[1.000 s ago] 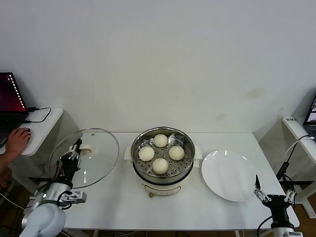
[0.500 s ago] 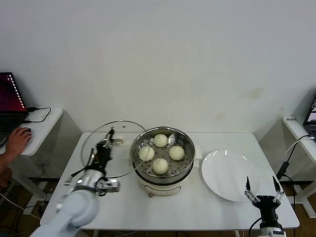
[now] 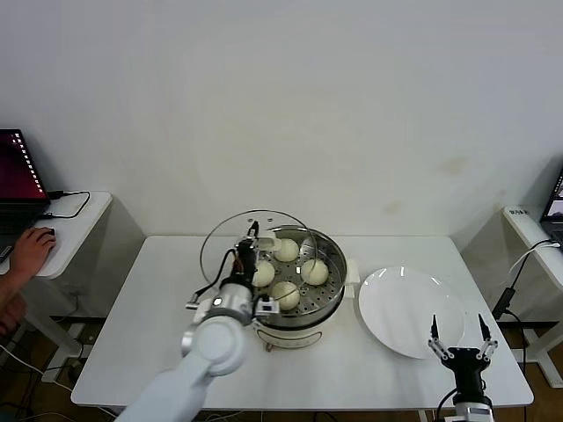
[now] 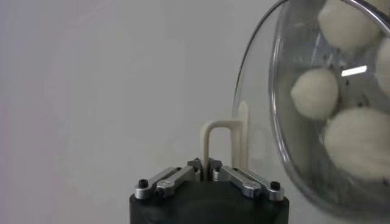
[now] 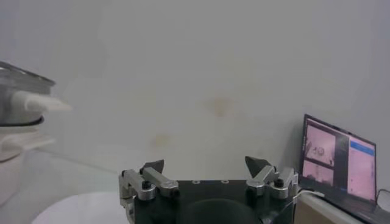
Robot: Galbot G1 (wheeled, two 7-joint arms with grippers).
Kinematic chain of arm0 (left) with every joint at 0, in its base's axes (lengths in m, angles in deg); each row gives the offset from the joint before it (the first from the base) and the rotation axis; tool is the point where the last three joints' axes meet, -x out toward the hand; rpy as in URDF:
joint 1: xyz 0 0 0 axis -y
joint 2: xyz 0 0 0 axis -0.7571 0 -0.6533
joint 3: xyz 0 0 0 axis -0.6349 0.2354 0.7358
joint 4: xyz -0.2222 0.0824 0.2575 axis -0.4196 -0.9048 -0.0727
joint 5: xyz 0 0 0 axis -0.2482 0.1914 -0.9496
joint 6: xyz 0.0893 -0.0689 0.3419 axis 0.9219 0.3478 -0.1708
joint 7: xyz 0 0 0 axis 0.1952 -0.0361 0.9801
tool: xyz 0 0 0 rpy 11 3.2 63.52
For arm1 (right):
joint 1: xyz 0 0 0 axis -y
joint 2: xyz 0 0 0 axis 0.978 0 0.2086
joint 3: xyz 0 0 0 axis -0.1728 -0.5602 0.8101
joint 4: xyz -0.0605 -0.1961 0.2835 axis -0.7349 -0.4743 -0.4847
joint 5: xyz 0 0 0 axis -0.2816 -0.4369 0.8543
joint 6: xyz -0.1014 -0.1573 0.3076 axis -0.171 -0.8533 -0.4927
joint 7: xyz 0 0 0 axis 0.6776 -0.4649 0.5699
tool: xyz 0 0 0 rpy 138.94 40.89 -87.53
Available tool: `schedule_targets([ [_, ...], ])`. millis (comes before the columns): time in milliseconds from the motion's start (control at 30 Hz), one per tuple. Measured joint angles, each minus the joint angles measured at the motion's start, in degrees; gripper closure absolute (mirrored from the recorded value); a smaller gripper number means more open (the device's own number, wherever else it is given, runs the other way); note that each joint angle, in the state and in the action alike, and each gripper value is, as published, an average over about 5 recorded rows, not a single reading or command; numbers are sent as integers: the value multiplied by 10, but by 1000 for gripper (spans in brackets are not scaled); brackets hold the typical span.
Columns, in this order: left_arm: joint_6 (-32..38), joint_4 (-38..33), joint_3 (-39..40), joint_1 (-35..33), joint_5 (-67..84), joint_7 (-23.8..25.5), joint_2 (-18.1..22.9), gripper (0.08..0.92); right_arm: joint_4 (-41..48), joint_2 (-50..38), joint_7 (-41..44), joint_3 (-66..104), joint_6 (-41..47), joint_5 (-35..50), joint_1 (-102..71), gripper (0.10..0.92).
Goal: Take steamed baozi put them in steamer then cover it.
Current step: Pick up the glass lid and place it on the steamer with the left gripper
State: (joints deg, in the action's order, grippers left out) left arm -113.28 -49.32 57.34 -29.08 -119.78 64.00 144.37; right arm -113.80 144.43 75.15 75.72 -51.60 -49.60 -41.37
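My left pincer (image 3: pixel 252 243) pinching the cover (image 3: pixel 230 242) handle, holding it tilted beside the steamer (image 3: pixel 330 290), my right pincer (image 3: pixel 457 335) idling spread by the plate (image 3: pixel 400 308).

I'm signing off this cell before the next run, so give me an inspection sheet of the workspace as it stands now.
Surface: white table, bare at its left end.
Job's things: four baozi sit on the tray in the steamer; the glass cover is held tilted over the steamer's left side, not yet seated.
Clutter: white plate right of the steamer, nothing on it.
Claws: left claw shut on the cover handle; right claw open, waiting at the table's right front corner.
Cables: black cable beside the right side table.
Surroundings: person's hand at a laptop on the left side table; a second screen at right.
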Motion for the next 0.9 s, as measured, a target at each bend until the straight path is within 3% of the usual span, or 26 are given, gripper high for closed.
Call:
schedule_targets([
  [400, -10, 62, 34, 15, -62, 18, 84, 865, 6, -1, -7, -7, 0, -6, 4, 203],
  [900, -8, 86, 38, 5, -92, 26, 117, 865, 10, -3, -8, -8, -4, -6, 2, 202],
])
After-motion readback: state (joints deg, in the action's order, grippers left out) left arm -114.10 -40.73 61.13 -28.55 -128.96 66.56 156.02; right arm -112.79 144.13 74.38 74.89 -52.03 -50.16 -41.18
